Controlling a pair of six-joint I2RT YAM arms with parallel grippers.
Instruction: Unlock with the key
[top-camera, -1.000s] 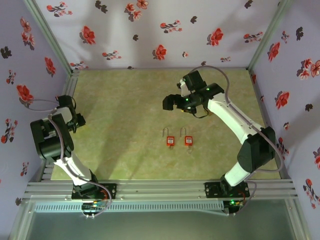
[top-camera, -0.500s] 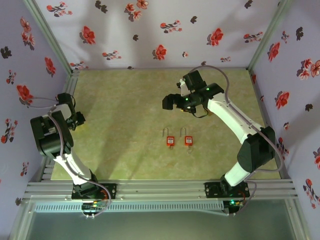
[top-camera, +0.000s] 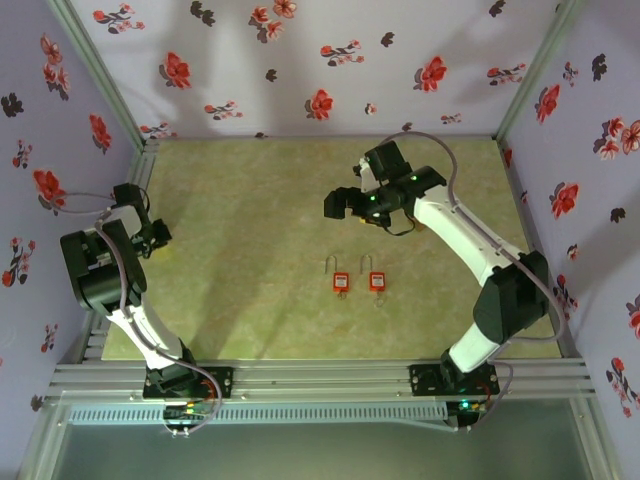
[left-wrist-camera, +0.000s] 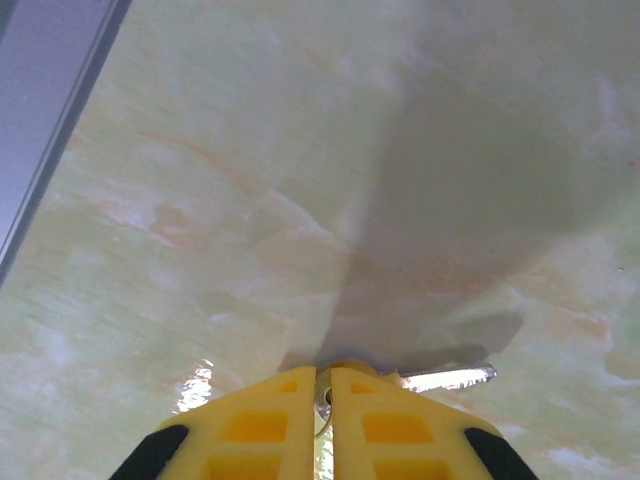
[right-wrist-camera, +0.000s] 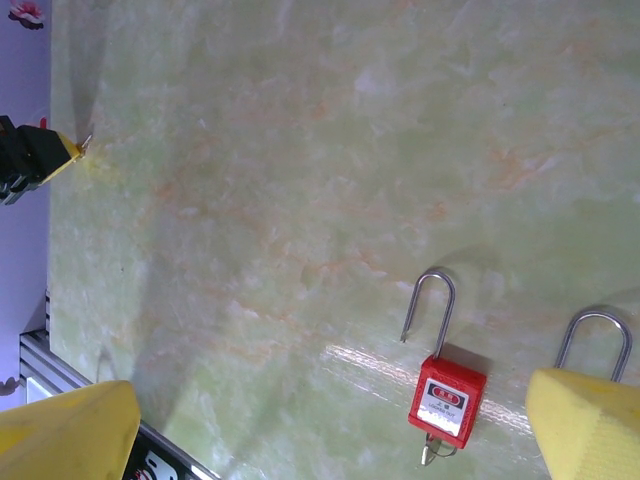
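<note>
Your left gripper (left-wrist-camera: 323, 388) has just drawn its yellow fingers almost together. A second ago they stood apart. In the left wrist view they now pinch the head of the small silver metal key (left-wrist-camera: 450, 378), whose blade sticks out toward 3 o'clock, low over the pale green marbled tabletop (top-camera: 250, 200). From above, that arm has stayed close to the 9 o'clock edge of the table, and the key is there with it.

You seem to have the key in hand, but it has not been lifted or carried, and unlocking has not begun.

The locks have not moved. The near red padlock with a silver shackle (right-wrist-camera: 447, 395) and its twin red padlock (right-wrist-camera: 596, 335) lie side by side, at about 5 o'clock from the table's centre and well apart from the key. Your right gripper (right-wrist-camera: 325, 430) is spread wide and has held its place, hovering at 12 o'clock from the near padlock. One of its yellow fingers covers the twin's body in the right wrist view.

The near padlock has a white label with a red mark, too small to read. Something small and metallic pokes out of its bottom end, and I cannot tell what it is. No brand is legible anywhere.
</note>
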